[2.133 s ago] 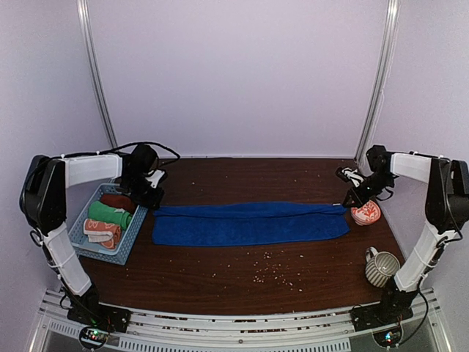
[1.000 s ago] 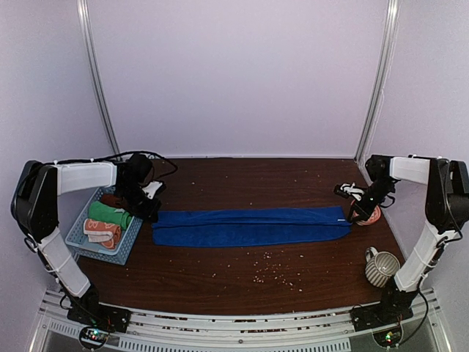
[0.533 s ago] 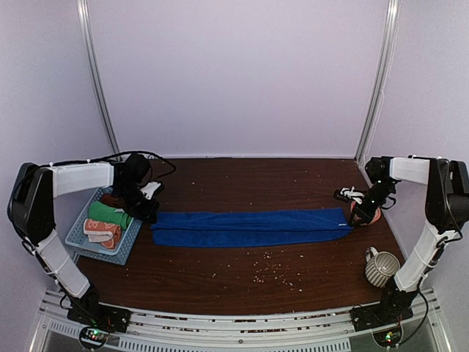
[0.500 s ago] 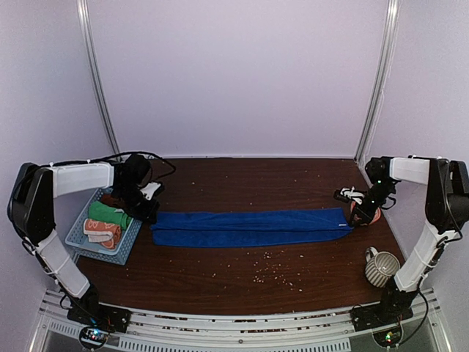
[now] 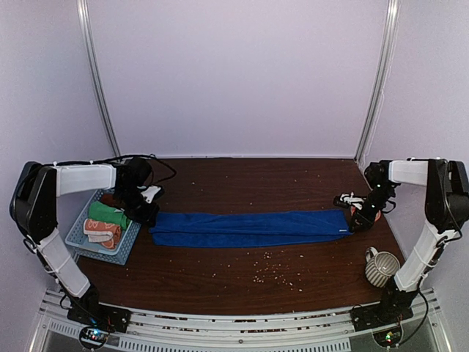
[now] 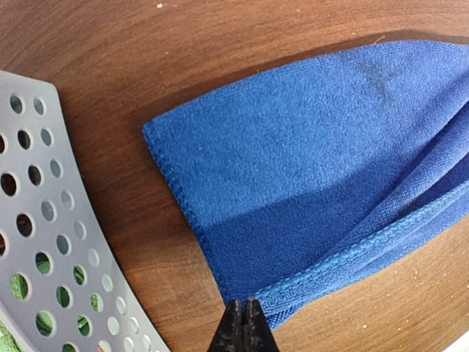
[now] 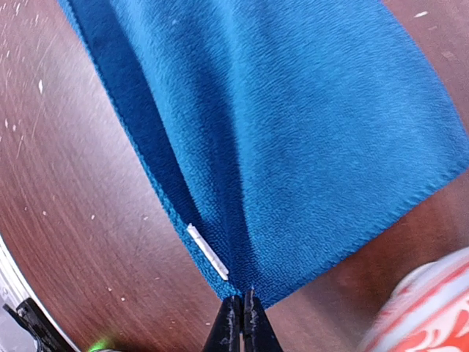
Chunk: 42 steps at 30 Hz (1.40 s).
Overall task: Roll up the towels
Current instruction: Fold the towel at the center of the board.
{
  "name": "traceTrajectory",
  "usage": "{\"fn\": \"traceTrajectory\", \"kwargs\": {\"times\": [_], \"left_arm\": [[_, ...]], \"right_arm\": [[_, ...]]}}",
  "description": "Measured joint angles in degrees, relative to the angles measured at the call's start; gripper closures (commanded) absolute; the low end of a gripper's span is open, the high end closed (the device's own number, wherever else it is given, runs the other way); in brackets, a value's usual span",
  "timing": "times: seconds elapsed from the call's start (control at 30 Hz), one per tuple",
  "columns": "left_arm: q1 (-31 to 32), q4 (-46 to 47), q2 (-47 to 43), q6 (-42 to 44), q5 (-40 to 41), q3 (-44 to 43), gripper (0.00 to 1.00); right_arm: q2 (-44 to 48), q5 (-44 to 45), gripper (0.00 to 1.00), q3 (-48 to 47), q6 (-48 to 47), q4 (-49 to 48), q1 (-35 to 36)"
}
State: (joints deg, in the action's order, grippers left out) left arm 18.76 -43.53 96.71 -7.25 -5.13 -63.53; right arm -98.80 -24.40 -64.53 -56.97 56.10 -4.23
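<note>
A royal blue towel (image 5: 249, 228) lies folded lengthwise in a long strip across the table. My left gripper (image 5: 149, 217) is shut on its left near corner (image 6: 253, 304); the folded hem runs off to the right in the left wrist view. My right gripper (image 5: 350, 218) is shut on the towel's right corner (image 7: 245, 286), beside a small white tag (image 7: 207, 251). Rolled green (image 5: 109, 215), orange-and-white (image 5: 101, 232) and dark red (image 5: 116, 199) towels sit in the basket.
A light blue perforated basket (image 5: 82, 235) stands at the left edge; its wall also shows in the left wrist view (image 6: 44, 242). An orange-and-white patterned bowl (image 5: 368, 213) sits just right of my right gripper. A striped mug (image 5: 380, 267) stands near the front right. Crumbs dot the table.
Both grippers have moved toward the near edge with the towel's ends, folding the strip narrower. The right gripper has dropped lower beside the bowl.
</note>
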Motion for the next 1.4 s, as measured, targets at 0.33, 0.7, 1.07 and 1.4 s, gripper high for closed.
{"fn": "traceTrajectory", "kwargs": {"times": [0.33, 0.7, 1.07, 1.4], "left_arm": [[0.0, -1.14, -10.23, -1.03, 0.66, 4.04, 0.67], [1.79, -1.2, -1.92, -1.92, -0.59, -4.72, 0.75], [3.21, -1.22, -9.53, -20.74, 2.43, 3.26, 0.6], [10.78, 4.83, -7.1, -16.09, 3.72, 4.79, 0.66]], "right_arm": [[8.66, 0.92, 0.76, 4.61, -3.26, 1.99, -0.04], [5.11, -1.38, 0.78, -3.78, 2.4, 0.04, 8.96], [5.49, 5.9, 0.63, 4.26, 8.79, -6.29, 16.79], [5.64, 9.92, 0.63, 6.4, 8.74, -7.61, 16.63]]}}
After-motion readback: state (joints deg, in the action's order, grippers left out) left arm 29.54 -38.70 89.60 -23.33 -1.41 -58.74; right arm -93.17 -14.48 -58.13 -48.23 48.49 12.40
